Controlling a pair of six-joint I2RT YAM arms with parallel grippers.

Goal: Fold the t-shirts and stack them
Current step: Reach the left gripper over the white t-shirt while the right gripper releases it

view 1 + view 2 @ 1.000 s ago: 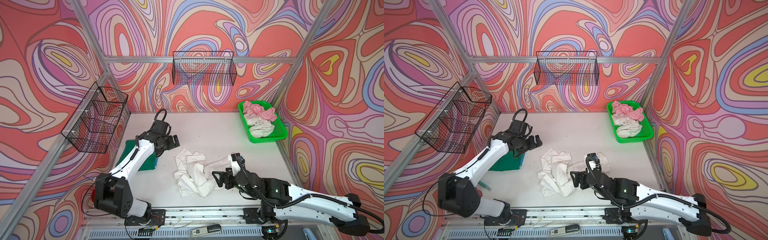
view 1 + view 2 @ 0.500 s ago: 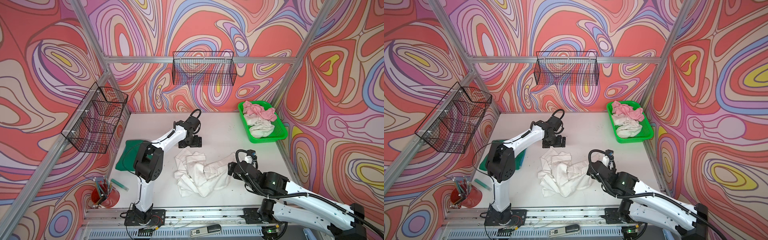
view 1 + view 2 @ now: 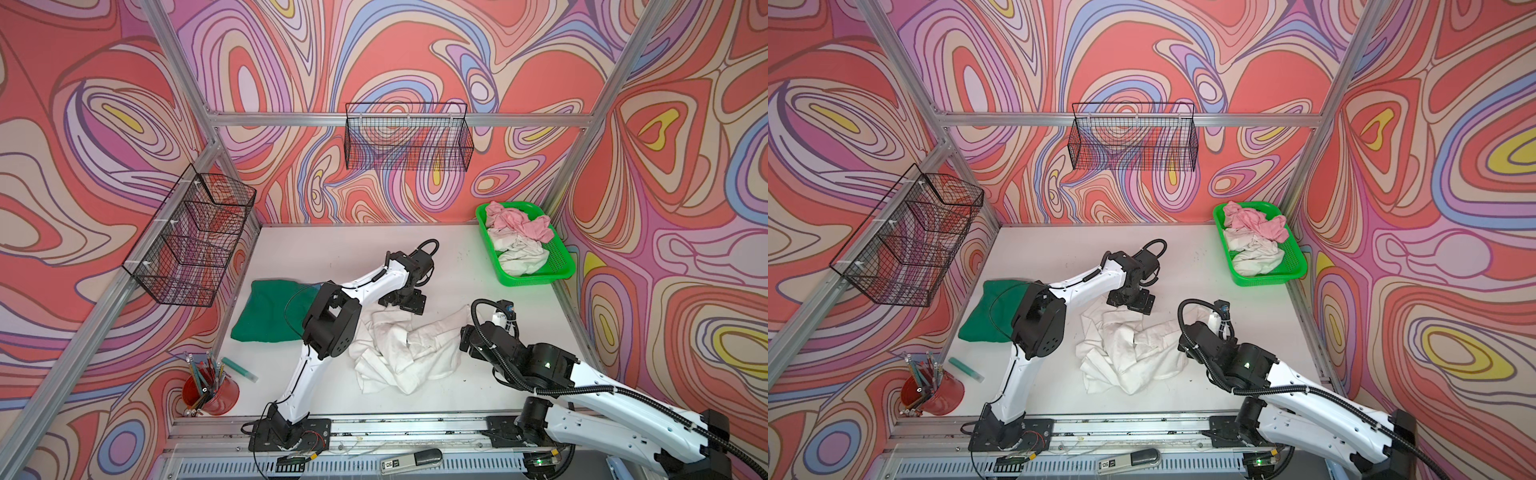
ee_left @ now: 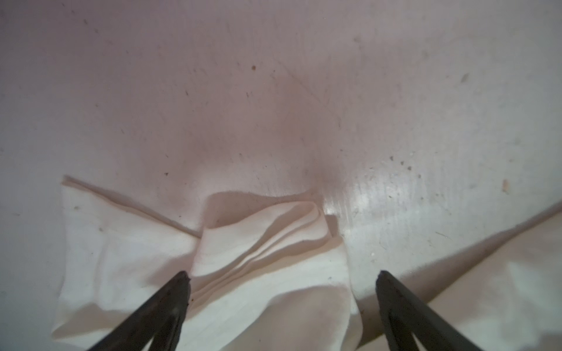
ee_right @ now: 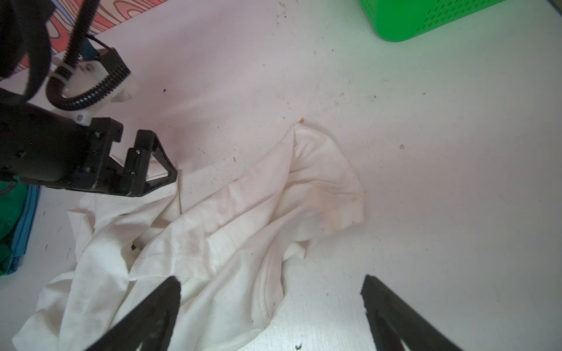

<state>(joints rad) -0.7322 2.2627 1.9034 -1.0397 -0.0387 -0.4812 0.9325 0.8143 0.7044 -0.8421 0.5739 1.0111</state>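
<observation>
**At table centre: white tee crumpled, both grippers wide, nothing held**

At mid-table, the white tee point(image 3: 399, 349) lies bunched and unfolded, seen in both top views. One sleeve-like end trails out toward the R arm.

- L gripper point(image 4: 282, 276): jaws spread wide, holding nothing. In both top views it hangs low over the far edge of the white tee. In the L wrist view the fingertips point(image 4: 179, 282) straddle a pleated fold of the cloth. Cannot tell if the tips touch the fabric.
- R gripper point(image 5: 270, 282): jaws fully apart, empty. In the R wrist view one tip sits over the near part of the white tee and the other over bare table point(image 5: 425, 182). Contact w/ cloth: cannot tell.
- Dark green tee point(image 3: 270, 311): on the L side of the table, lying in a flat pad, well apart from both grippers. The L arm's elbow crosses over its near corner.
- Green basket point(image 3: 561, 266): far R corner. The pink tee point(image 3: 519, 222) lies at its back and the off-white tee point(image 3: 519, 257) in front of that, both crumpled.
- Red cup point(image 3: 212, 395) w/ pencils: near L corner, apart from all the cloth.
</observation>
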